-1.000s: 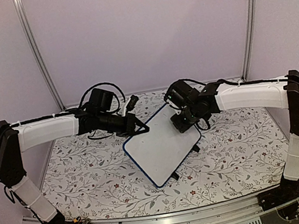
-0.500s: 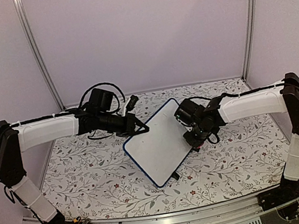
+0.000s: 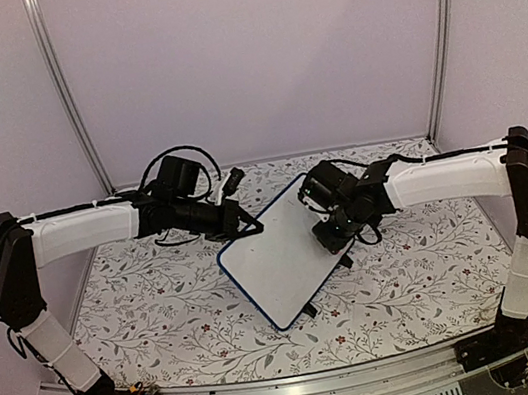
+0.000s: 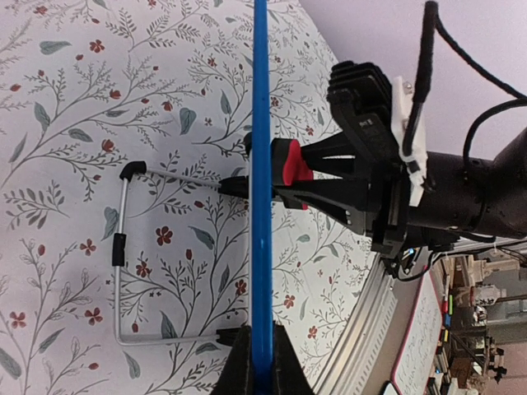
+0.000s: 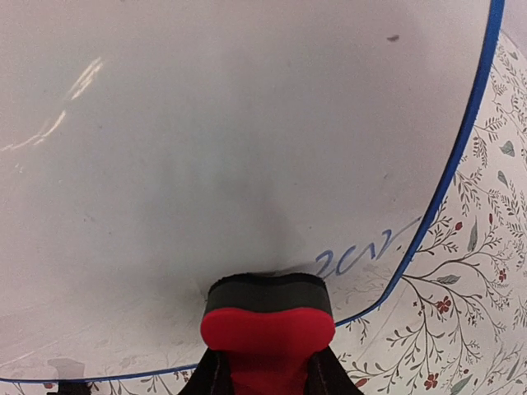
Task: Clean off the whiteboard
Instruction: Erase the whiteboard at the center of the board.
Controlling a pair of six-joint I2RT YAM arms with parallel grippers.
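The right gripper (image 3: pixel 330 235) has moved in the last second. It was first over the far right part of the whiteboard (image 3: pixel 278 268), then it went down to the near right edge, and now it has come a little back up and inward. I read this as a wiping stroke that goes back and forth along that side.

The right gripper is closed on a red eraser (image 5: pixel 268 327), and its dark felt side is pressed against the white surface. Just to the right of the eraser, near the blue frame, a short blue marker trace (image 5: pixel 359 257) is still there. Also a small dark dot (image 5: pixel 393 38) is far ahead of the gripper. So the task seems almost finished but not fully. The next pass probably should go a little to the right.

The left gripper (image 4: pixel 262 341) has not moved. It clamps the blue edge of the whiteboard between its fingers and keeps the board tilted on the worktop (image 3: pixel 161 306). The board lies between the two grippers.

The count:
- one whiteboard
- one eraser
- two grippers
- one marker trace and one dot
- one wire stand (image 4: pixel 122 247) behind the board
- two black feet (image 3: pixel 308 308) that I can see
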